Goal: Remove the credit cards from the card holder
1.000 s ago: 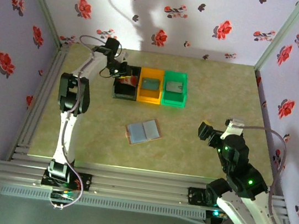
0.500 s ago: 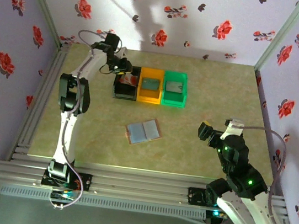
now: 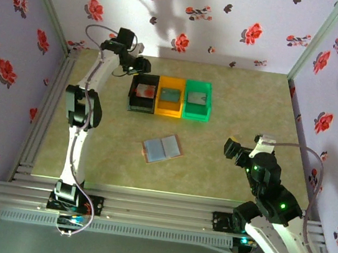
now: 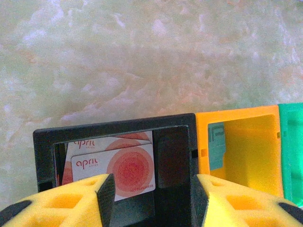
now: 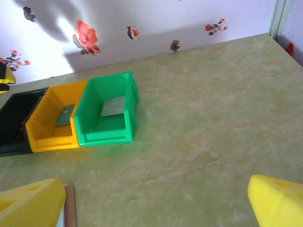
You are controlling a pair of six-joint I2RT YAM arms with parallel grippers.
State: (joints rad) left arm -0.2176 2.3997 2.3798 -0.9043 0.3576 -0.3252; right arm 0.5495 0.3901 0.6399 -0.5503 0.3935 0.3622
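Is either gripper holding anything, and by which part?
Nothing is held. The left gripper and right gripper are open; the white-and-red card lies in the black plastic bin.

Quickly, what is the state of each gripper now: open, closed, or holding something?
Left gripper: open, holding nothing.
Right gripper: open wide, holding nothing.

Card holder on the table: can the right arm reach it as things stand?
Probably yes: the card holder lies open on bare table, nothing around it, with the open right gripper close by.
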